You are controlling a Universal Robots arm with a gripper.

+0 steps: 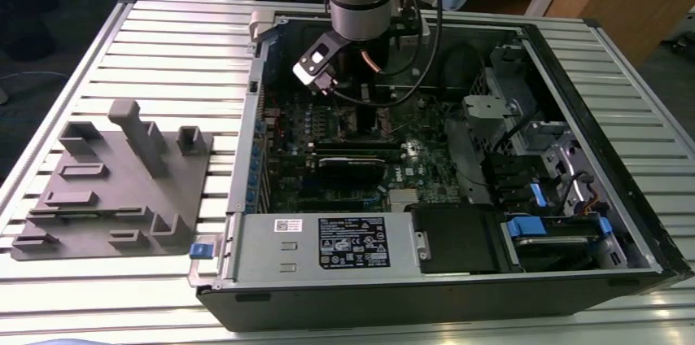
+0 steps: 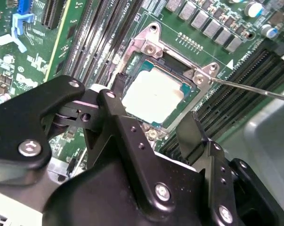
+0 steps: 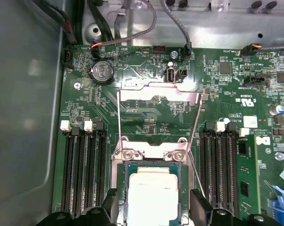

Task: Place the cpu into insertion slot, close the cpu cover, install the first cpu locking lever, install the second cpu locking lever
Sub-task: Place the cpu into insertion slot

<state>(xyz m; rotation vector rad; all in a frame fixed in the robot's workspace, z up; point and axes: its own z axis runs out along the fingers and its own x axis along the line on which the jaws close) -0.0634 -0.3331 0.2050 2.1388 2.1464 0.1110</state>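
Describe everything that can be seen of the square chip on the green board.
The chip is a flat square with a pale, dull silver metal top. It lies level in the black socket, uncovered: the metal cover frame is swung back, away from it. The open gripper straddles it, one black finger beside each of two opposite edges, seemingly without touching it in both wrist views. Nothing rests on top.
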